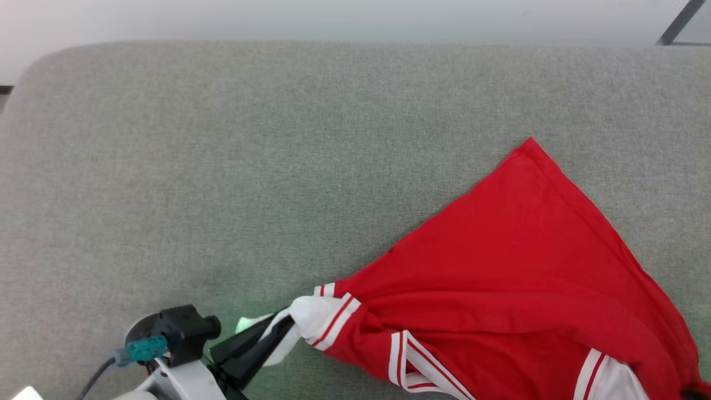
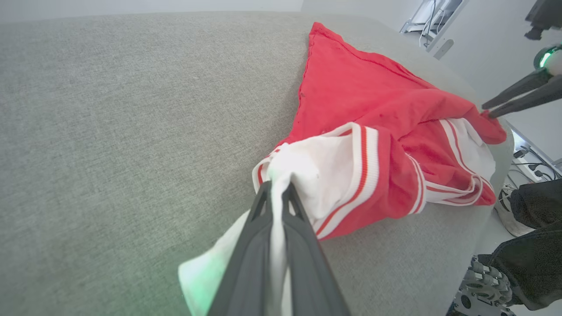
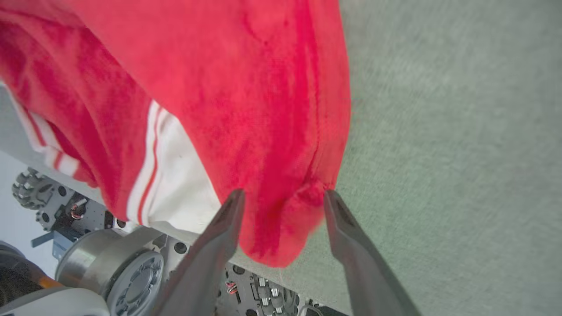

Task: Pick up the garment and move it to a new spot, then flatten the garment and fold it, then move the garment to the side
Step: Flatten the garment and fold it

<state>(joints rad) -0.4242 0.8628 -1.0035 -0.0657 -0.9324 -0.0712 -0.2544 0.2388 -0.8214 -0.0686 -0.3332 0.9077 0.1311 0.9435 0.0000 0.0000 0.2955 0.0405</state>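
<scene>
The garment [image 1: 516, 278] is a red jersey with white, red-striped sleeves. It lies crumpled on the right of the grey padded surface [image 1: 222, 166], one corner pointing to the far side. Its lettering is hidden. My left gripper [image 1: 283, 325] is at the lower left, shut on a white sleeve [image 2: 325, 171] that it pulls leftward. In the left wrist view the fingers [image 2: 263, 206] pinch white cloth. My right gripper [image 3: 283, 197] is open, its fingers either side of a red hem corner [image 3: 281, 228] at the front edge. It also appears in the left wrist view [image 2: 486, 110] by the red corner.
The grey surface's bare left half [image 2: 109, 131] stretches to a rounded far edge. The shirt's near part reaches about to the front edge. Below that edge are the robot's base and wheels [image 3: 131, 276]. A person's dark trouser leg and shoe [image 2: 527, 206] stand beside the surface.
</scene>
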